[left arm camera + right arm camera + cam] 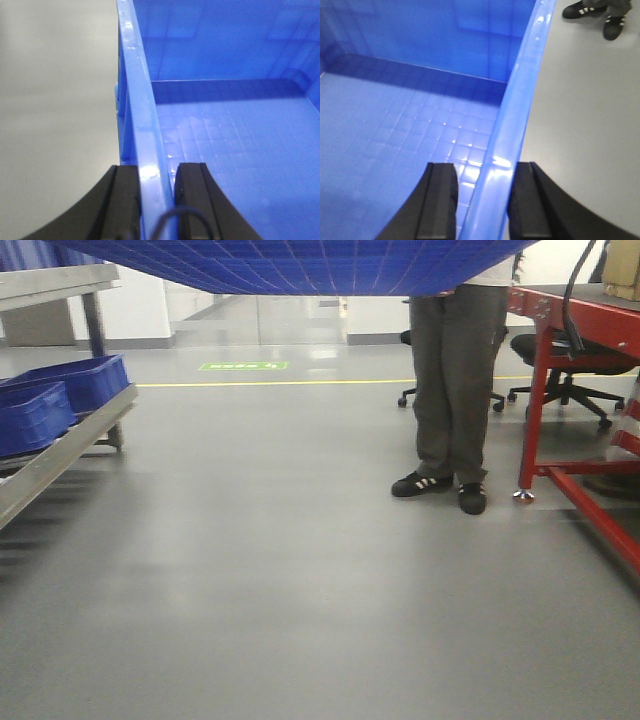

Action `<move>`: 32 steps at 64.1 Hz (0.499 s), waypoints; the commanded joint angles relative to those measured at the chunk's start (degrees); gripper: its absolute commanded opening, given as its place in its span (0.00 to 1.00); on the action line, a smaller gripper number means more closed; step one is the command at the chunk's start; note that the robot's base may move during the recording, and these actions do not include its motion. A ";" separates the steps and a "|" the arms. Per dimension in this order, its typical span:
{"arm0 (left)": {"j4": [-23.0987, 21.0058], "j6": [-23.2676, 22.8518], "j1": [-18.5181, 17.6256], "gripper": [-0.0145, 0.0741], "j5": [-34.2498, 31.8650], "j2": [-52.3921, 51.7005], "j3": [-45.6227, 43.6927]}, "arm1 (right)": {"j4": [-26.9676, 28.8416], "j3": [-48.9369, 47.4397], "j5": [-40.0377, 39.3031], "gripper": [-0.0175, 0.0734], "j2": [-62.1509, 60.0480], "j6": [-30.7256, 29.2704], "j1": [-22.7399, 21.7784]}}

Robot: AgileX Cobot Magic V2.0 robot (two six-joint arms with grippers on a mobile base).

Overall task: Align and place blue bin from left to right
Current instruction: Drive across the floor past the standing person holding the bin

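Grey factory floor (250, 570), a person (455, 380) standing beside a red table (580, 315). Blue bin (300, 265) hangs above the floor with its grid underside showing. Left gripper (157, 170) pinches its left wall rim. Right gripper (484, 170) pinches the right wall rim.

No wording can be read in any view. The green floor label (243, 366), far off beside the yellow line (270, 383), carries white marks too small to make out.
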 commanded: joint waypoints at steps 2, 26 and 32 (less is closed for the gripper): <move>-8.37 1.22 -1.54 0.04 -3.84 -2.27 -1.12 | 3.00 -0.79 -6.65 0.12 -0.73 0.94 0.58; -8.37 1.22 -1.54 0.04 -3.84 -2.27 -1.12 | 3.00 -0.79 -6.65 0.12 -0.73 0.94 0.58; -8.37 1.22 -1.54 0.04 -3.84 -2.27 -1.12 | 3.00 -0.79 -6.65 0.12 -0.73 0.94 0.58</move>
